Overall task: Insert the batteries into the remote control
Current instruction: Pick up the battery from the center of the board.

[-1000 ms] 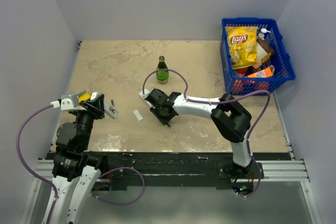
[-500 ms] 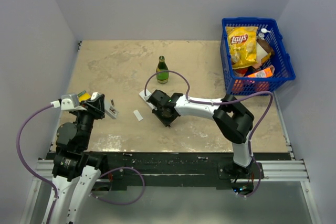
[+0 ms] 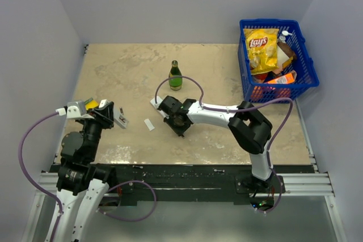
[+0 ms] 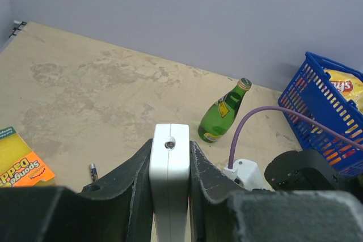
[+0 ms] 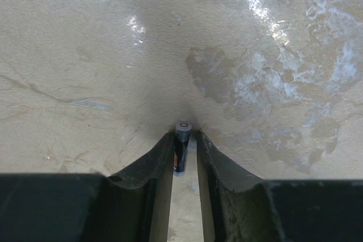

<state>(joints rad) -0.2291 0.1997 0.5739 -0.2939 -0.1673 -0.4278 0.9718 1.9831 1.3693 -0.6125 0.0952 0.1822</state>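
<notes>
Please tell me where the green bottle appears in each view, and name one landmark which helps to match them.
Top external: the green bottle stands upright just above the picture's centre, left of the blue basket.
Left wrist: right of centre, leaning in the picture, beyond the held white bar.
Right wrist: not in it; that view shows a battery close up.
Shared landmark: the blue basket, to the bottle's right in both views that show it.

The table (image 5: 85, 55) is a mottled beige, stone-like top with a soft sheen, and light glares off it in patches. The remote control (image 4: 169, 179) looks like smooth white plastic. The battery (image 5: 181, 150) has a glossy dark wrap and a bright metal end. The fingers (image 5: 142, 165) of the right gripper (image 5: 184, 138) are matt black plastic. The bottle (image 4: 223, 118) is glossy green, glass by its look.
</notes>
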